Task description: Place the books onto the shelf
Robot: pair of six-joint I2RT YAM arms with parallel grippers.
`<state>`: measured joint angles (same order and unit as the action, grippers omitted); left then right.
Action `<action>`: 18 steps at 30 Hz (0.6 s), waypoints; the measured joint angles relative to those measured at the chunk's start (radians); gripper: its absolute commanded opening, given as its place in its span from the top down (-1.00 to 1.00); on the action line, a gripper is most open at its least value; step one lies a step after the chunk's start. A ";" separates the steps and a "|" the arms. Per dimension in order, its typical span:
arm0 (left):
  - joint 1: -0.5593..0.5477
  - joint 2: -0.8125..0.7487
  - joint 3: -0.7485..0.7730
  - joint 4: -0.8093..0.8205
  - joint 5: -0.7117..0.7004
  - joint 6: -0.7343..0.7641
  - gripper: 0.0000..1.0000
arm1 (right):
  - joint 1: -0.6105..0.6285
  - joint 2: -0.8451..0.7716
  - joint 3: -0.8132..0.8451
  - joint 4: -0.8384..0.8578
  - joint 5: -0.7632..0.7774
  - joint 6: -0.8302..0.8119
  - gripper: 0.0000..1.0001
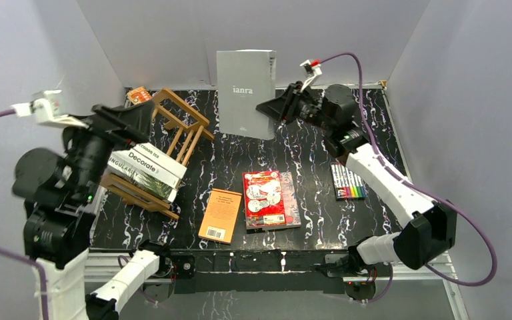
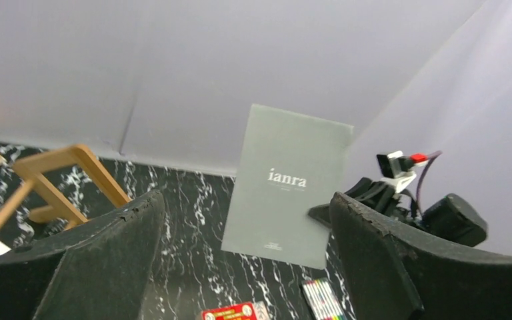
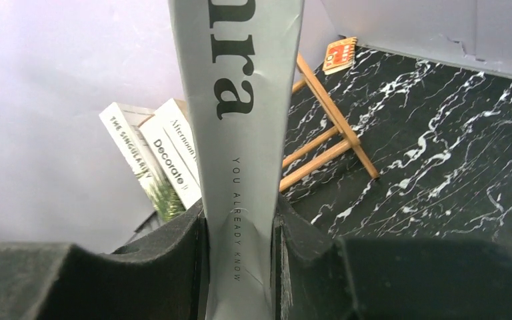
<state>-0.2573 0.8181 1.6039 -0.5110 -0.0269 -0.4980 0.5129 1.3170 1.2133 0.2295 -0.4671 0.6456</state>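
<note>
We see our right arm reaching to the back, the right gripper (image 1: 270, 107) clamped on the flat grey "ianra" book (image 1: 245, 93) held upright above the black marbled table (image 1: 307, 160), and the left gripper (image 2: 247, 220), jaws wide apart, beside the light-brown wooden slatted shelf (image 1: 180, 127) holding three white-spined books (image 1: 148, 165).

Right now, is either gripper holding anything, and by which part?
The right gripper is shut on the grey book, pinching its right edge near the lower corner, cover upright. The left gripper is open and holds nothing.
</note>
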 measured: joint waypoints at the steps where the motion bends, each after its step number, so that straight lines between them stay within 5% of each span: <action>1: 0.000 -0.019 0.014 -0.008 -0.013 0.013 -0.83 | 0.019 0.019 0.018 -0.005 0.023 -0.029 0.27; 18: 0.000 0.018 0.116 -0.172 -0.045 0.082 -0.84 | 0.378 0.431 0.381 -0.087 0.216 -0.489 0.29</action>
<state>-0.2573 0.8356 1.7195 -0.6834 -0.0723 -0.4156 0.8909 1.7481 1.5948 0.1429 -0.2516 0.1566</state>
